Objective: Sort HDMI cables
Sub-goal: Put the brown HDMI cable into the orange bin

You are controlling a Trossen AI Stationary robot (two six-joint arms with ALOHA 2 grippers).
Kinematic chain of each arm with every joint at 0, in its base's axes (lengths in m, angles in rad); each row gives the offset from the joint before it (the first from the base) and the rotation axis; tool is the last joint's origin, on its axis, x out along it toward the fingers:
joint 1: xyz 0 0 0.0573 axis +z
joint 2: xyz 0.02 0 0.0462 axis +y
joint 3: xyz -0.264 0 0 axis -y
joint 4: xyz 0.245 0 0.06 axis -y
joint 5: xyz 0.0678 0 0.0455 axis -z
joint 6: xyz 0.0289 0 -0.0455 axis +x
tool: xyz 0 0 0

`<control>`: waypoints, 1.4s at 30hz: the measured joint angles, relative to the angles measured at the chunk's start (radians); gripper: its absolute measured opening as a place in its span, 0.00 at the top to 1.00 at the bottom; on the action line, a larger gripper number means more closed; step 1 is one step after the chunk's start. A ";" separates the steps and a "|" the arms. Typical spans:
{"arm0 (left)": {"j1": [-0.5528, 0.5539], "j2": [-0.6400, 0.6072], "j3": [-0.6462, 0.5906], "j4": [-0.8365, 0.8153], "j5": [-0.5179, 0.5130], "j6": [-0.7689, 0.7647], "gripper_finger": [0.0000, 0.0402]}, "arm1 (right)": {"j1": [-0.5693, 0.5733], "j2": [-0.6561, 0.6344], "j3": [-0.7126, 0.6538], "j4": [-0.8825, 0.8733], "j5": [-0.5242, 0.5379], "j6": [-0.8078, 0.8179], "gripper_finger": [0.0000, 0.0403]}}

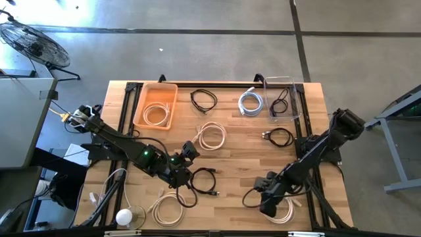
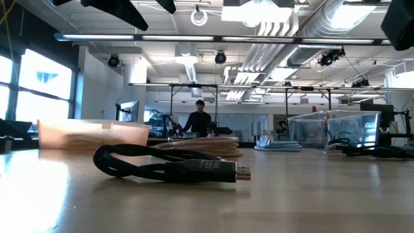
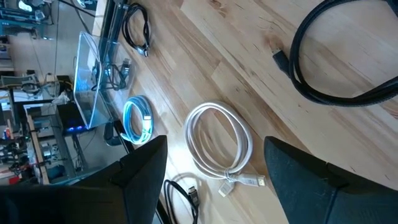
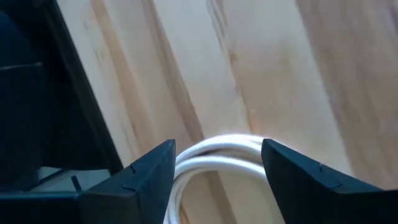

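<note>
Several coiled cables lie flat on the wooden table. My left gripper (image 1: 189, 150) hangs open above the table's middle; its wrist view shows a cream cable (image 3: 219, 146) far below between the fingers. A black cable (image 1: 204, 179) lies just nearer than it. My right gripper (image 1: 268, 205) is open and low at the near right edge. Its fingers stand on either side of the bend of another cream cable (image 4: 217, 152), and no touch shows. A cream coil lies in the orange tray (image 1: 141, 99) and a black one in the clear bin (image 1: 295, 84).
More loose coils lie about: a black cable (image 1: 204, 100), a light-blue cable (image 1: 250, 102), a black cable (image 1: 279, 137), a cream cable (image 1: 170, 207) and a black cable (image 1: 252, 195). A white ball (image 1: 123, 216) sits at the near left edge. A person (image 2: 197, 120) stands far behind the table.
</note>
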 joint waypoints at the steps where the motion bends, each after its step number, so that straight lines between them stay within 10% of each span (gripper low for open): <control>1: 0.000 0.000 0.000 0.000 0.000 0.000 0.35 | -0.009 0.000 0.000 0.000 -0.008 -0.019 0.43; 9: 0.000 0.000 0.000 0.000 0.000 0.000 0.35 | -0.084 -0.001 0.001 0.050 -0.123 -0.145 0.42; 22: 0.000 0.000 0.000 0.001 0.000 0.000 0.35 | -0.141 -0.077 0.002 0.003 -0.136 0.173 0.42; 33: 0.000 0.000 0.000 0.011 0.001 0.000 0.35 | 0.038 -0.324 0.012 -0.096 0.201 0.463 0.42; 42: 0.000 0.000 0.000 0.010 0.001 0.000 0.35 | 0.193 -0.242 0.302 -0.427 0.453 0.538 0.42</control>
